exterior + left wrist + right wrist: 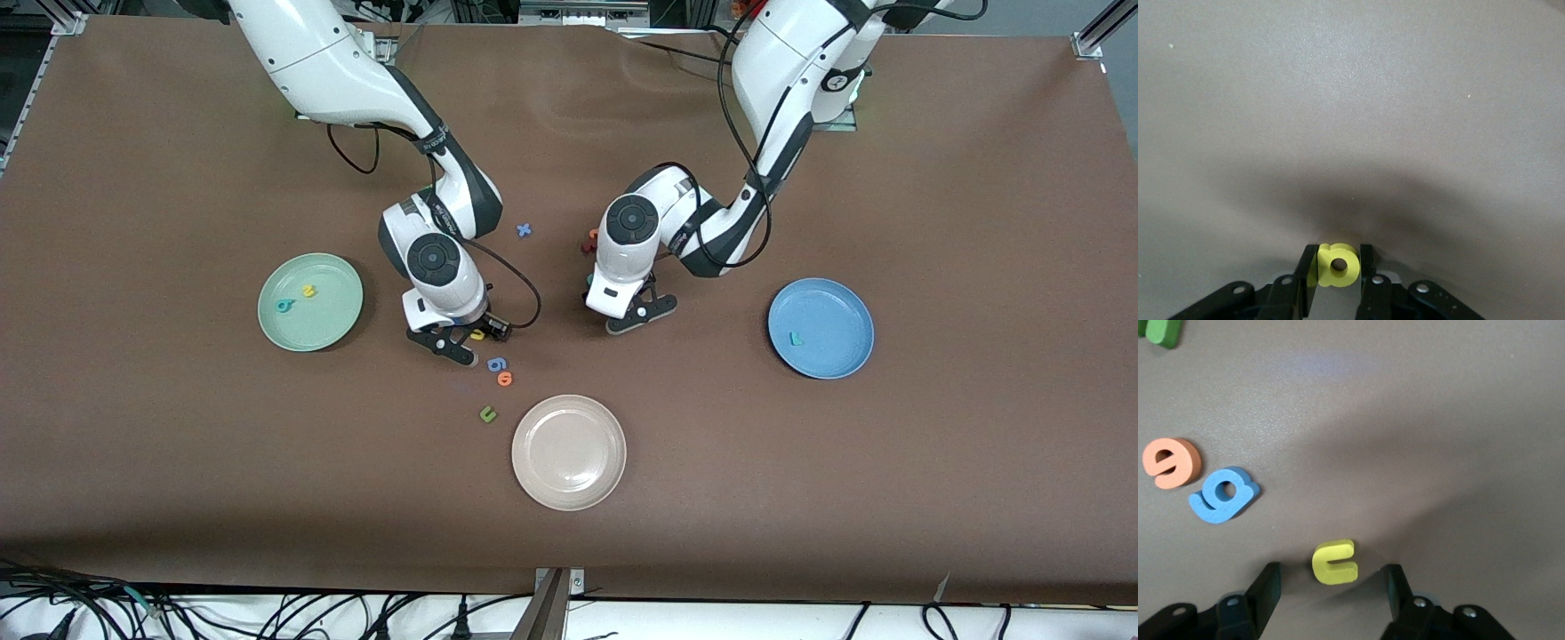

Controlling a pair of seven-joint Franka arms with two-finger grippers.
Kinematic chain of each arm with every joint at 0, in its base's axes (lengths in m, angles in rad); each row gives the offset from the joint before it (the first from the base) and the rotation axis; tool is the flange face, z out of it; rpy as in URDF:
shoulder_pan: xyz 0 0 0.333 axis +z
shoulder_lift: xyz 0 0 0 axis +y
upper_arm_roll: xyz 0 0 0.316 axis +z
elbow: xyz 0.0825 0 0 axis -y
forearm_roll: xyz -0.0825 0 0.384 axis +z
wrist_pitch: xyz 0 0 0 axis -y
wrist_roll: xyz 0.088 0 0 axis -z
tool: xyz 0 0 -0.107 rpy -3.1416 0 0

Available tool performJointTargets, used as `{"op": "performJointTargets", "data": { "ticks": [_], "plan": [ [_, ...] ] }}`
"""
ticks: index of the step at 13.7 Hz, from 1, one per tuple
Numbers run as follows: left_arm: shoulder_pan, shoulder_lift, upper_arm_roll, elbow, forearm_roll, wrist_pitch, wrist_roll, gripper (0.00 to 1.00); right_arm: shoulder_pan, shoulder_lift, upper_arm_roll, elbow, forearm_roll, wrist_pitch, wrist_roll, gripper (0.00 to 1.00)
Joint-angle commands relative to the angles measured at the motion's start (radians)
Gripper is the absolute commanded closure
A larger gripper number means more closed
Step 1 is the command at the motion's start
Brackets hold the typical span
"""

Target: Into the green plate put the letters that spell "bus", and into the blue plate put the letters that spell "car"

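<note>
Brown tabletop (178,489) carries everything, with three plates on it. The green plate (310,302) lies toward my right arm's end, midway between the long edges, and holds a teal letter (284,305) and a yellow letter (308,290). The blue plate (821,327) lies toward my left arm's end and holds one teal foam letter (797,338). The beige plate (569,452) sits at mid-length, nearer the front-camera edge than the other two.

My left gripper (633,313) hangs low over the middle of the tabletop, between the green and blue plates. It is clenched: its two fingers (1367,267) press the sides of the yellow "a" (1337,265), which is face up between them. I cannot tell whether the letter is clear of the surface.

My right gripper (458,340) is down at the tabletop just beside the green plate, on its blue-plate side. Its fingers (1268,583) stand apart, one on each side of the yellow "u" (1335,561), which lies flat between them with a gap on both sides, so nothing is grasped.

Just beside the "u", nearer the front camera, lie the blue "g" (1223,495) and an orange letter (1171,462), close together. The green "u" (487,414) lies nearer that edge again, close to the beige plate. A blue "x" (524,230) lies between my two arms.
</note>
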Motion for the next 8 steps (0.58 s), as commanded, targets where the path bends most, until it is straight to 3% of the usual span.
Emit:
{"op": "performJointTargets", "data": {
  "ticks": [1, 4, 6, 8],
  "plan": [
    [-0.010, 0.012, 0.006, 0.021, 0.021, -0.016, -0.022, 0.71, -0.003, 0.014, -0.012, 0.014, -0.017, -0.005, -0.063, 0.27],
    [-0.003, 0.005, 0.006, 0.035, 0.020, -0.034, -0.016, 0.73, -0.003, 0.014, -0.012, 0.010, -0.020, -0.005, -0.064, 0.29],
    [0.009, 0.000, 0.008, 0.050, 0.020, -0.060, -0.011, 0.74, -0.003, 0.014, -0.014, 0.010, -0.020, -0.005, -0.066, 0.38],
    [0.031, 0.000, 0.005, 0.097, 0.015, -0.156, 0.047, 0.74, -0.003, 0.014, -0.014, 0.010, -0.020, -0.005, -0.068, 0.53]
  ]
}}
